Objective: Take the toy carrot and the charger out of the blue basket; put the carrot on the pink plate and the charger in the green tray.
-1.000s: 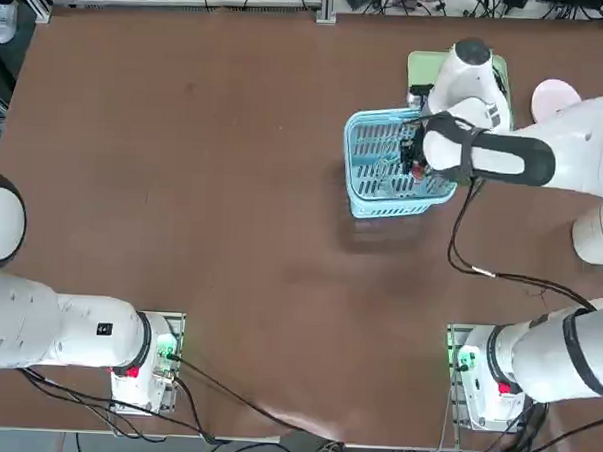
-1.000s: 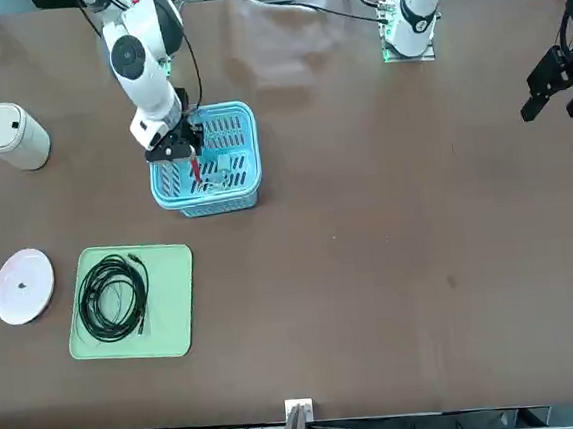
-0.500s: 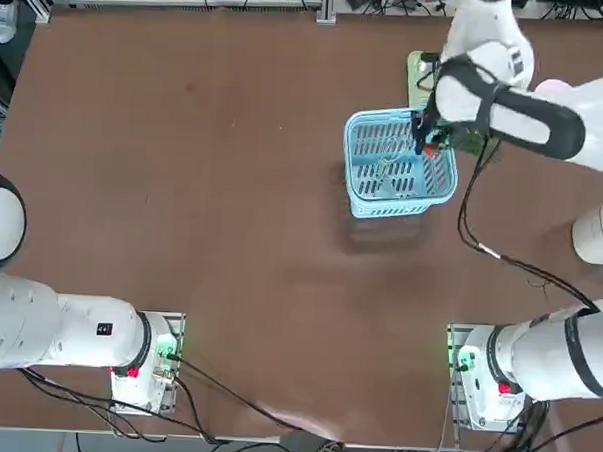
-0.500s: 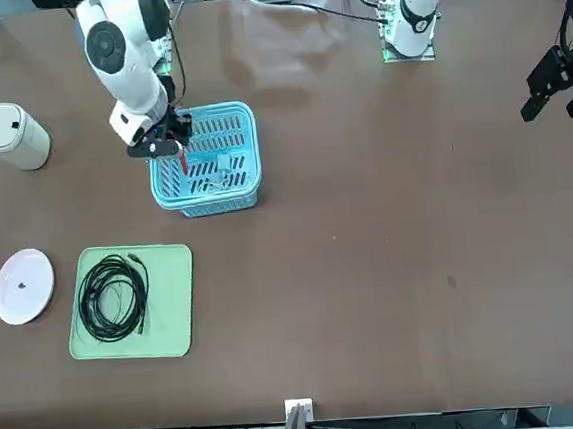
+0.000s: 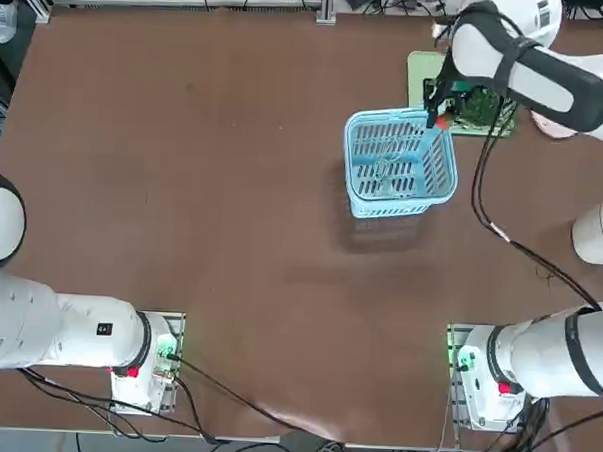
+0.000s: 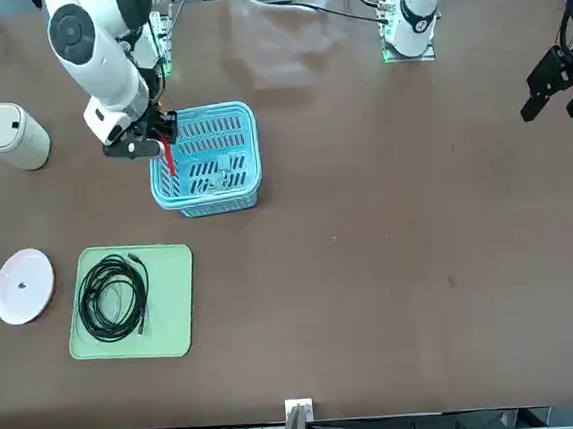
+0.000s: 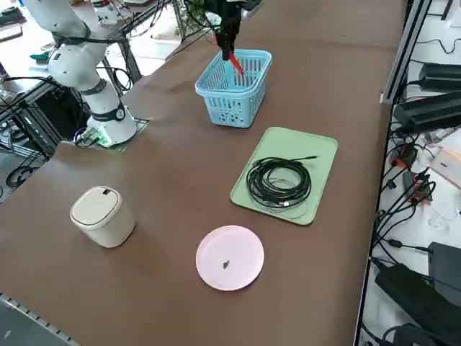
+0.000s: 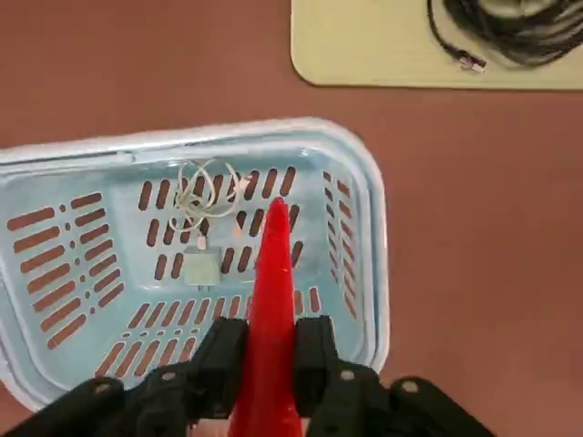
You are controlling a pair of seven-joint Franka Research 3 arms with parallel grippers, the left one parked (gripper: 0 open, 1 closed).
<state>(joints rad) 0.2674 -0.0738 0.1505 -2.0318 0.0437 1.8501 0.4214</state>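
Observation:
My right gripper hangs above the blue basket's edge on the tray side, shut on the toy carrot. The red carrot points down between the fingers, clear of the basket floor. The charger, a small pale block with a thin looped cable, lies on the basket floor. The green tray lies beyond the basket with a coiled black cable on it. The pink plate sits beside the tray, bare. In the right side view the carrot hangs over the basket.
A cream lidded canister stands near the table edge on the right arm's side, short of the plate. The black cable covers part of the tray.
The right gripper has lifted the carrot up out of the basket and carried it toward the tray-side rim. The charger has stayed on the basket floor.

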